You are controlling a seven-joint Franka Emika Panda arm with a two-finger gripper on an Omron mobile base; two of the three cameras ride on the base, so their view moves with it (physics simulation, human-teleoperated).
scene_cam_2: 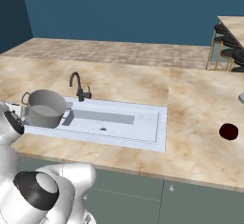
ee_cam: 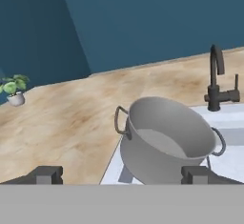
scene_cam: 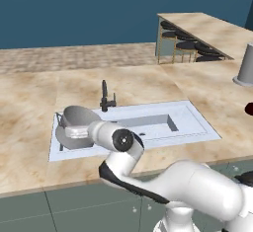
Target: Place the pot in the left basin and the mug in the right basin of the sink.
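The grey metal pot (scene_cam: 79,122) (scene_cam_2: 44,108) (ee_cam: 167,139) stands in the sink's small left basin (scene_cam: 63,149), slightly tilted, with its rim well above the counter. My gripper (scene_cam: 66,130) (ee_cam: 121,175) is open just in front of the pot, on its left side. Its fingertips (ee_cam: 45,174) are spread wide and hold nothing. The white sink (scene_cam: 202,125) (scene_cam_2: 162,123) has its long right basin (scene_cam: 153,125) (scene_cam_2: 109,120) bare. The maroon mug (scene_cam_2: 228,131) (scene_cam: 249,108) stands on the counter well to the right of the sink.
A slim black faucet (scene_cam: 105,97) (scene_cam_2: 78,87) (ee_cam: 217,82) rises behind the sink, beside the pot. A tall grey domed cylinder (scene_cam: 247,65) stands at the far right. Bar stools (scene_cam: 190,43) sit under a side counter. A potted plant (ee_cam: 14,89) is far off.
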